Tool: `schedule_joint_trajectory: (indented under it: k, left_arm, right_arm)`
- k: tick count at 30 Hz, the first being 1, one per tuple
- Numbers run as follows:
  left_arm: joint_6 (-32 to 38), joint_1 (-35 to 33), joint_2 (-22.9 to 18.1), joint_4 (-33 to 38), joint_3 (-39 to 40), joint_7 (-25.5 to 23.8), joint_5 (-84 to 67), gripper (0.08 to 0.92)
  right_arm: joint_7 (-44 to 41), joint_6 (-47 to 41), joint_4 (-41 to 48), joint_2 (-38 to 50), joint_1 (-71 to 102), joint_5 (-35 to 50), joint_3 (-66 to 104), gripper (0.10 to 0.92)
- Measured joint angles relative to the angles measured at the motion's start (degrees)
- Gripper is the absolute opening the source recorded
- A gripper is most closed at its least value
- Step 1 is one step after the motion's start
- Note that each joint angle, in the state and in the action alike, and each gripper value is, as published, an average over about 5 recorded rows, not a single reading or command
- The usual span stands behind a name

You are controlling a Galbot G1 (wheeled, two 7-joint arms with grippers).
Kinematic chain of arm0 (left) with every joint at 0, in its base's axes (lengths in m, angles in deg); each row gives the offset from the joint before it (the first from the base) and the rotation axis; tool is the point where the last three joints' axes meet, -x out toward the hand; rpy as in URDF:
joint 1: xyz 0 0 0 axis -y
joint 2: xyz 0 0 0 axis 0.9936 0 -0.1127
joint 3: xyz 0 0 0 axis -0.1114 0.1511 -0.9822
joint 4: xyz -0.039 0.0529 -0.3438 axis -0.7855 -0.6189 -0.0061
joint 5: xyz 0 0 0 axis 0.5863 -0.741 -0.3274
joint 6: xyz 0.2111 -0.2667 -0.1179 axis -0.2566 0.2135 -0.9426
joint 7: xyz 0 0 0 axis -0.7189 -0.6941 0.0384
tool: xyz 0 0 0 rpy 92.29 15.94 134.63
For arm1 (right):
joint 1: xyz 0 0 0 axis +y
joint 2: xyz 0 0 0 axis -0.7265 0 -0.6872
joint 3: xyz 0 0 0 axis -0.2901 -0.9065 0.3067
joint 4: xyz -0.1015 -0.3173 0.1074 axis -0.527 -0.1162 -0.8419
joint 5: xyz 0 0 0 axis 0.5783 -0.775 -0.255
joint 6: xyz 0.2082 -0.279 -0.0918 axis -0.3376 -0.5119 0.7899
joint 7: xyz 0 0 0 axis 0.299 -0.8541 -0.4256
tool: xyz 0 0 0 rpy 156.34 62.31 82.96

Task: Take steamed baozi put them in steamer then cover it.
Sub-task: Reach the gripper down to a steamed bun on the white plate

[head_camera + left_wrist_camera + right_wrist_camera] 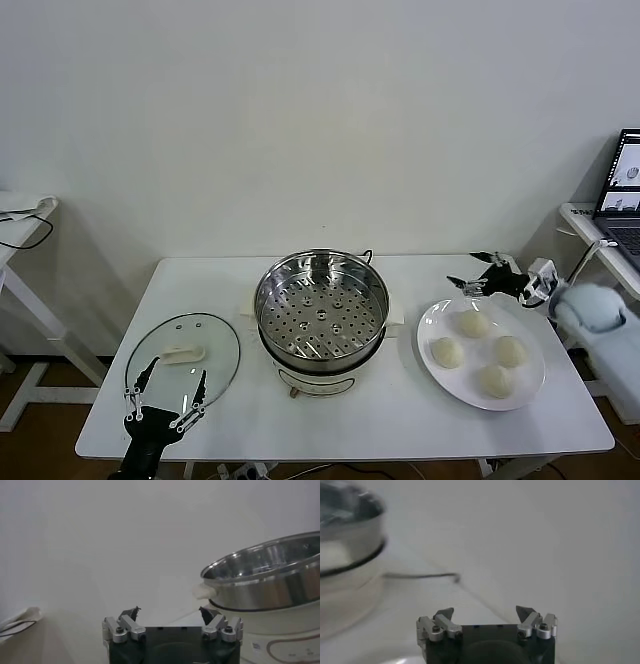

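Stainless steamer [321,312] mid-table, uncovered, tray bare. Four steamed baozi [479,352] on white plate [432,322] to its right. Glass cover [184,359] flat on table to its left. Left gripper [166,398] over cover's near edge, jaws wide, empty. Right gripper [477,272] behind plate, jaws wide, empty

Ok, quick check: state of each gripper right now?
Left gripper: open, empty, over the cover's near edge.
Right gripper: open, empty, beyond the plate.

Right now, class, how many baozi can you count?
4, all on the plate: far-left, near-left, far-right, nearest. None appear hidden.
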State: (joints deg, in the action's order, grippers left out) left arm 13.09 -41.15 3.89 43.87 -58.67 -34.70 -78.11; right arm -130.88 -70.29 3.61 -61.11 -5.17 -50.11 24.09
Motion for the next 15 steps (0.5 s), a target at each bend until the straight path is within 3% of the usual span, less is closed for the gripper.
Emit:
schedule_joint_trajectory:
  k: [6,15]
  left_arm:
    - [-0.3,-0.1,-0.4,-0.2,-0.2,0.2,-0.3,0.823]
    - [-0.4,-0.4,-0.6,-0.1,-0.9,0.5,-0.9,0.823]
  right_arm:
    - [-9.0,2.8,5.9,-3.0,-6.7,-11.1,-6.5,0.823]
    - [-12.4,5.0,12.7,-8.3,-10.4,-22.9,-10.6,0.823]
